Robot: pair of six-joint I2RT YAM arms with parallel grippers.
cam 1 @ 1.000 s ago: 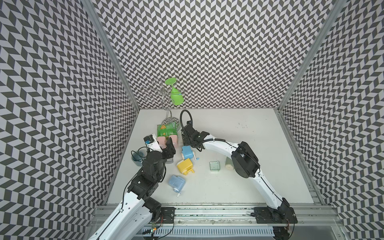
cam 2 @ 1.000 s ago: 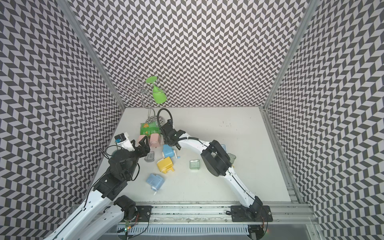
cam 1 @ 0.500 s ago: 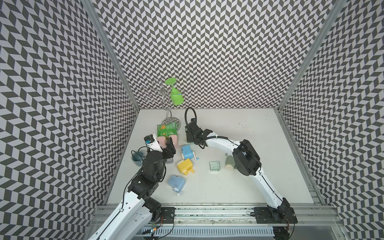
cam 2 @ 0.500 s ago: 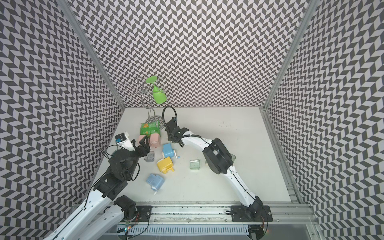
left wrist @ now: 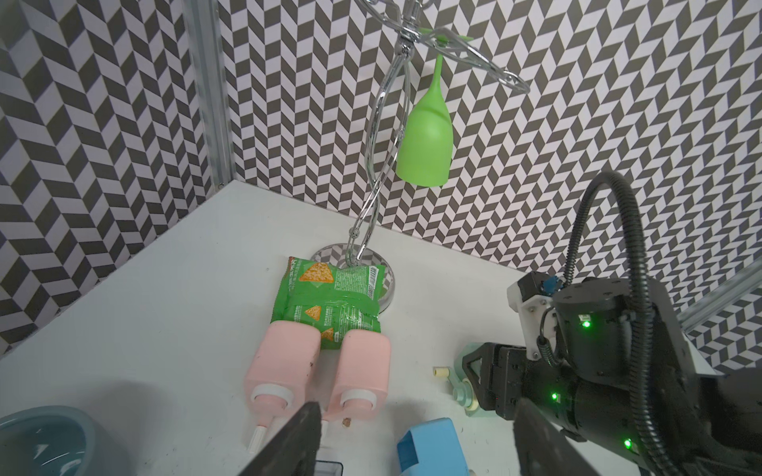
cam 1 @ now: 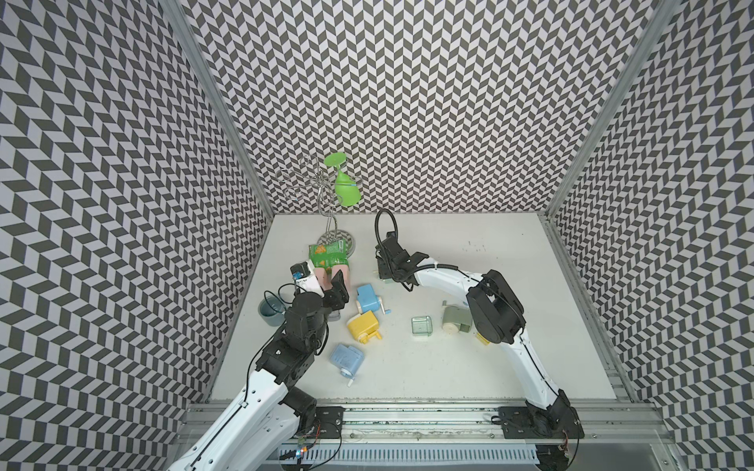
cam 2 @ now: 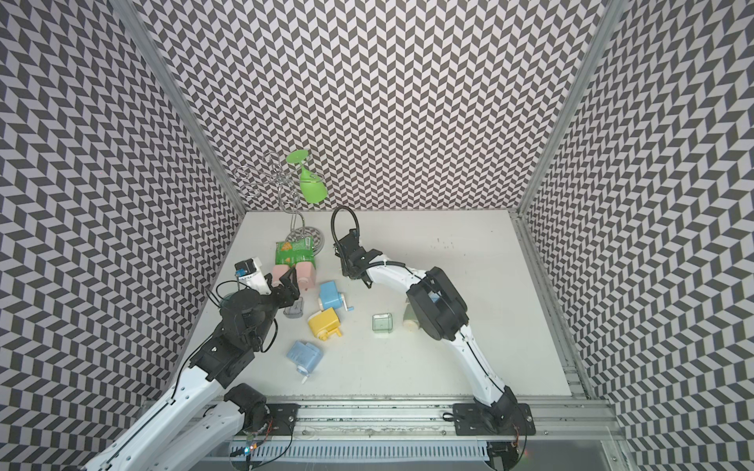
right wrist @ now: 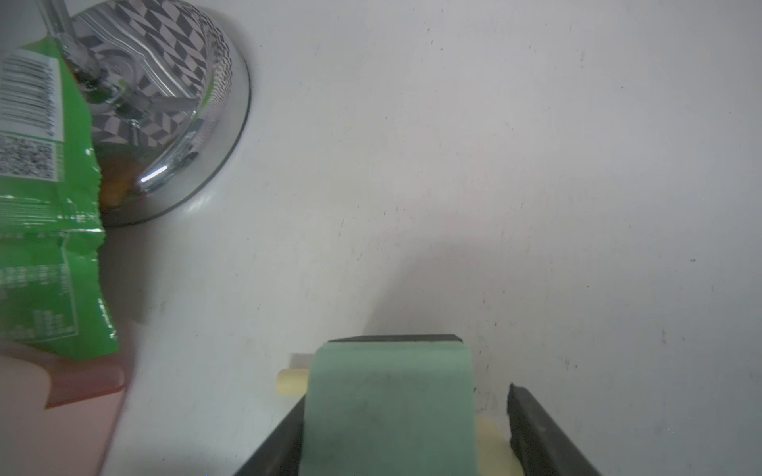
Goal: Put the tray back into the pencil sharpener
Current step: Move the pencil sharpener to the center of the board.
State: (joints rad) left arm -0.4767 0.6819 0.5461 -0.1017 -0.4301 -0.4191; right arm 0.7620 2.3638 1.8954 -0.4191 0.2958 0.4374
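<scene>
In both top views the green see-through tray [cam 1: 421, 326] [cam 2: 382, 324] sits on the white counter [cam 1: 469, 367]. It is out in the open, apart from both hands. A grey-green pencil sharpener [cam 1: 455, 322] lies just beside it, partly under the right arm. The right hand [cam 1: 384, 272] [cam 2: 347, 269] points down at the counter, farther back. The left hand [cam 1: 340, 290] [cam 2: 287, 285] is over a small grey tray [cam 2: 293, 308]. A blue pencil sharpener [cam 1: 367, 299], a yellow one [cam 1: 362, 326] and a light blue one [cam 1: 346, 359] lie near it.

In the left wrist view the left hand [left wrist: 416, 412] is wide open with nothing held. Ahead lie two pink pencil sharpeners [left wrist: 284, 362], touching a green chip bag [left wrist: 330, 301]. A green cup [left wrist: 424, 140] hangs upside down from a shiny rack [left wrist: 371, 206].

In the right wrist view a mint green pencil sharpener [right wrist: 391, 408] sits between the fingers of the right hand [right wrist: 406, 395]. One finger touches it. The other side seems to show a small gap, but the picture is blurry there. I cannot tell if the hand holds it.
</scene>
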